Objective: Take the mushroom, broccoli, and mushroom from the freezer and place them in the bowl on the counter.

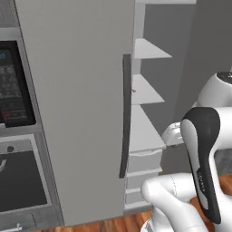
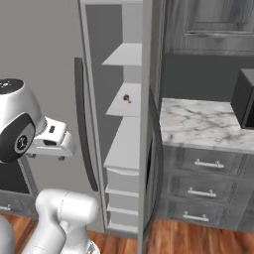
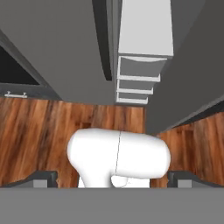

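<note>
Grey freezer (image 1: 77, 113) door stands ajar exposing white shelves (image 2: 124, 144), so gripper (image 3: 112, 177) with fingers spread wide, empty, can reach in.

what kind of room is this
A home kitchen, rendered. A tall grey freezer stands open, showing white shelves. To its right a marble counter tops dark drawers. On its other side is a black-fronted microwave.
</note>
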